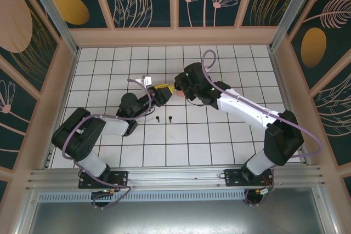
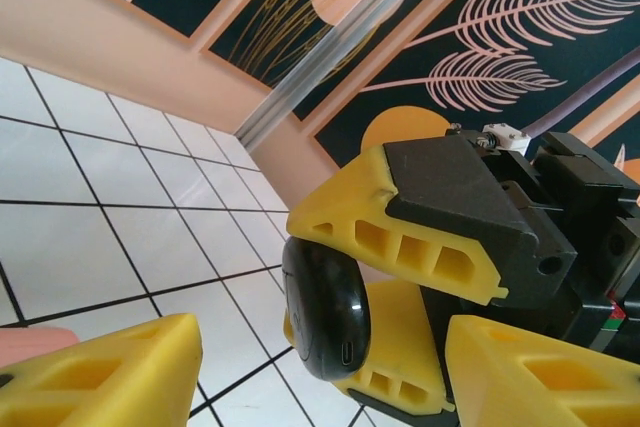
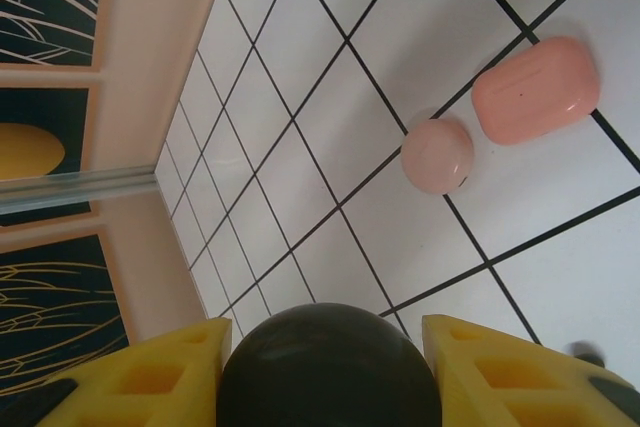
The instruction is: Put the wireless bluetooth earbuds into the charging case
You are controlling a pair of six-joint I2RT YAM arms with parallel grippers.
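Note:
A glossy black charging case [image 2: 325, 307] is clamped between the yellow fingers [image 2: 400, 237] of my right gripper [image 3: 322, 329], which is shut on it above the middle of the table. The case [image 3: 328, 372] bulges between those fingers in the right wrist view. My left gripper [image 2: 322, 332] faces it, one finger on each side of the case, with a gap on both sides. In the top view the two grippers [image 1: 163, 92] [image 1: 174, 89] meet tip to tip. Two tiny black earbuds [image 1: 158, 119] [image 1: 170, 118] lie on the tiles just in front of them.
A round pink case [image 3: 437, 155] and an oblong pink case [image 3: 535, 89] lie shut side by side on the white grid floor [image 1: 219, 141] under the right wrist. Peach walls [image 1: 175, 36] ring the table.

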